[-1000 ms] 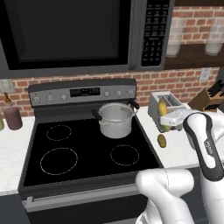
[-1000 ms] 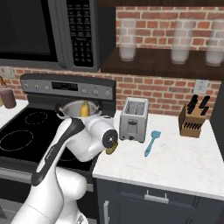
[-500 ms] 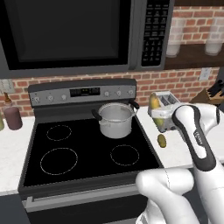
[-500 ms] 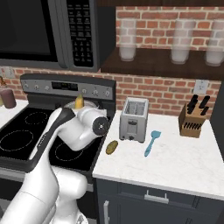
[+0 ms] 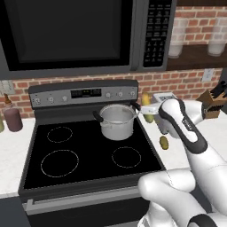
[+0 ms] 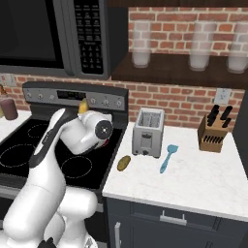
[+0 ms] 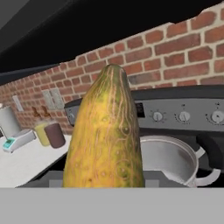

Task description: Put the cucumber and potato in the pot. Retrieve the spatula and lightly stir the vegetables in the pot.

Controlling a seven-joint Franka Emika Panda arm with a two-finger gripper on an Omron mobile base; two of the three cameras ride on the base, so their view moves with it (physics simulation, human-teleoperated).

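Note:
My gripper (image 5: 148, 111) is shut on the cucumber (image 5: 145, 98), a yellow-green oblong held upright just right of the pot (image 5: 117, 120). The steel pot stands on the stove's back right burner and looks empty. In the hand view the cucumber (image 7: 107, 135) fills the middle, with the pot (image 7: 168, 161) below and to its right. The cucumber's tip (image 6: 83, 105) pokes up behind the hand in the right base view. The potato (image 5: 164, 142) (image 6: 124, 162) lies on the counter by the stove's right edge. The blue spatula (image 6: 168, 157) lies on the counter right of the toaster.
A silver toaster (image 6: 148, 131) stands between stove and spatula. A knife block (image 6: 213, 133) sits at the back right against the brick wall. A dark jar (image 5: 12, 119) stands on the left counter. The microwave (image 5: 66, 35) hangs low over the stove (image 5: 57, 159).
The arm has swung left from the counter toward the stove, carrying the cucumber up beside the pot. The potato and spatula have not moved.

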